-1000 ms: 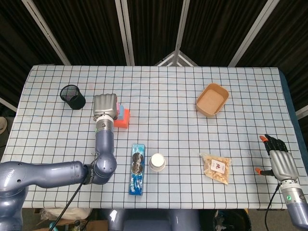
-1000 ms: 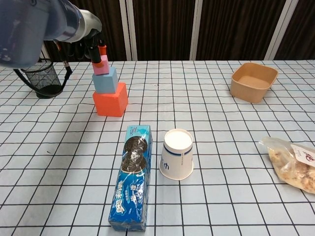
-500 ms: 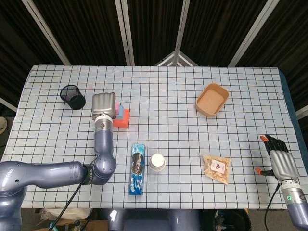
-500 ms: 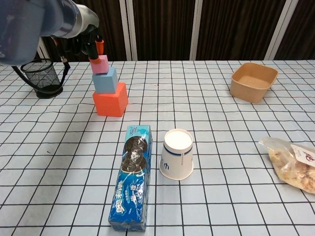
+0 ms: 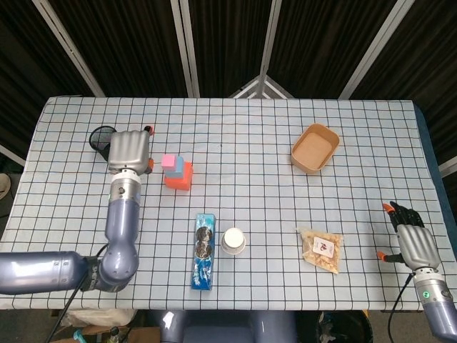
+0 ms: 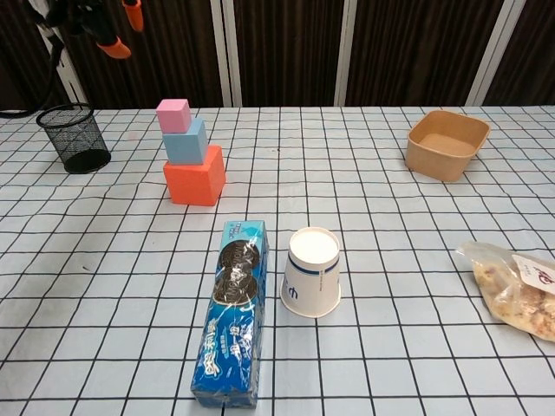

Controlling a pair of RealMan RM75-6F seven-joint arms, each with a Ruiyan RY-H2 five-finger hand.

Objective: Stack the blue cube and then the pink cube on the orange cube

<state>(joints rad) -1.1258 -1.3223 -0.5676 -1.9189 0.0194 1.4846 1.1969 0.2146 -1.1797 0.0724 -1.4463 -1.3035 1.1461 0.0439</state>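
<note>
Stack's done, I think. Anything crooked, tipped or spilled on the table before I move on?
Nothing spilled or damaged. The pink cube sits toward the left edge of the blue cube, which sits left of centre on the orange cube, so the stack steps leftward but stands. The paper cup is upside down.

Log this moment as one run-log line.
stack: pink cube on blue cube on orange cube | left hand: open, clear of stack | right hand: idle

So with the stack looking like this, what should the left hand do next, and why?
Probably just retreat to rest and touch nothing. The pink cube sits on the blue cube, which sits on the orange cube, so the stack looks done. The left hand is off to the side, holding nothing, near the mesh pen cup.
</note>
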